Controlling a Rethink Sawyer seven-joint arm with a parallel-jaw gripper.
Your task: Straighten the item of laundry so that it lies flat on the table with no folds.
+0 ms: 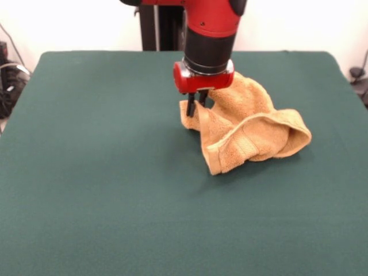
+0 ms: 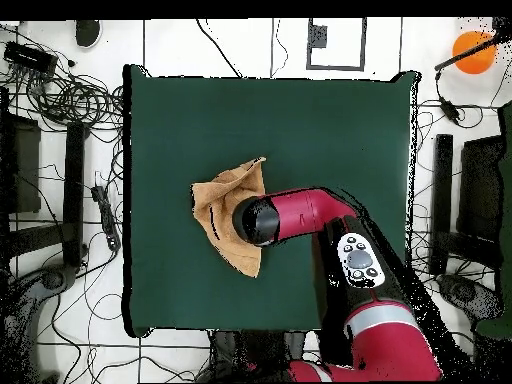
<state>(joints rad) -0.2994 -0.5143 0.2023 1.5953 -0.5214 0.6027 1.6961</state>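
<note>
The item of laundry [image 1: 247,129] is a golden-orange terry towel, crumpled and folded over itself a little past the middle of the dark green table [image 1: 103,190]. Its hemmed band curls up along the front. My gripper [image 1: 195,106] comes straight down onto the towel's left edge, its two black fingers close together with a bunched bit of cloth pinched between them. In the overhead view the towel [image 2: 222,205] shows as a rumpled patch on the table [image 2: 330,130]. The red arm's wrist [image 2: 255,220] lies over its right part and hides the fingers.
The red and black arm [image 2: 350,250] reaches in across the table's bottom-right part in the overhead view. Cables, dark stands and an orange round object [image 2: 472,47] lie on the floor round the table.
</note>
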